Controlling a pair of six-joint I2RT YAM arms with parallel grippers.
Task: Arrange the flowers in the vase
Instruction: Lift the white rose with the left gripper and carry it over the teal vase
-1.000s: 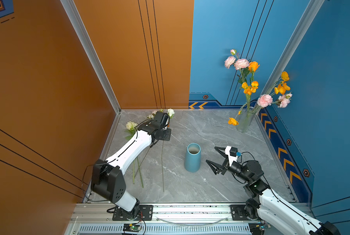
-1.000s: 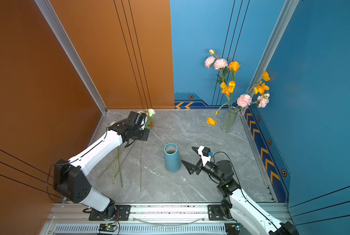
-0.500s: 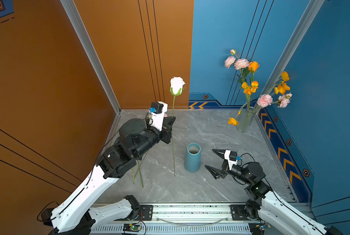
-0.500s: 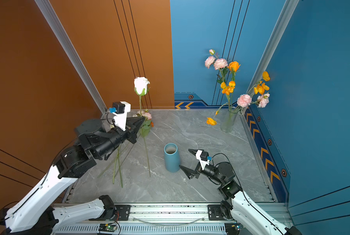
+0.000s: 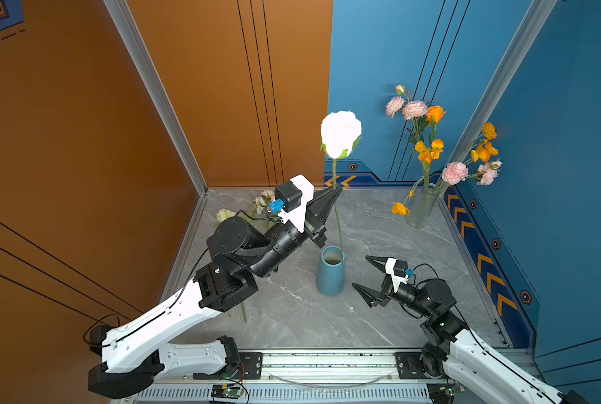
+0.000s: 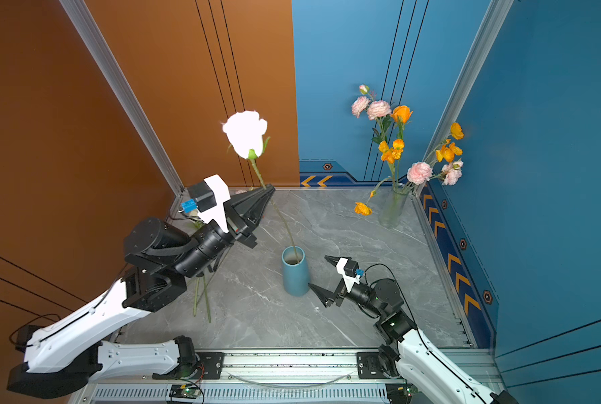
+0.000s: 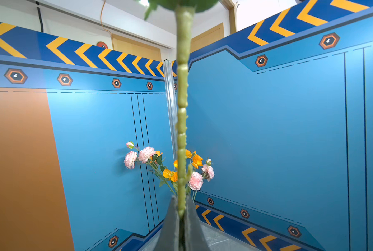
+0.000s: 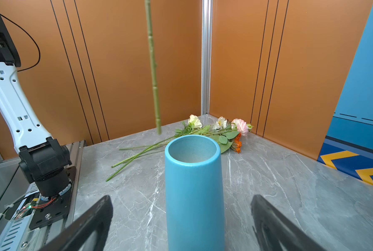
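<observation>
— Right wrist view first: where is the stem's end?

— Just above the blue vase (image 8: 193,195), near its rim. From that camera the tip looks beside the mouth rather than over it; in both top views the stem runs down to the mouth. So I cannot tell the exact line-up, only that nothing is inside yet.

— What holds it?

— My left gripper (image 5: 335,190), fingers pinched right together on the stem of the white rose (image 5: 341,134), some way below the bloom. The rose stands upright, high over the table (image 5: 309,321).

— And the other hand?

— My right gripper (image 5: 360,271) is spread wide and holds nothing. It sits low, just beside the blue vase, fingers pointing towards it, not touching.

— Which step is this?

— Insertion, I'd say; the carry looks done. It is early in the job: the vase looks empty and the loose flowers (image 8: 219,123) lie in the far corner on my left. The glass vase (image 5: 418,210) in the other far corner has its own bunch.

— What does the next move call for?

— Centring the tip over the opening, then lowering straight down before I let go. The long stem will likely lean on the rim, so closing my right fingers on the vase might steady it.
</observation>
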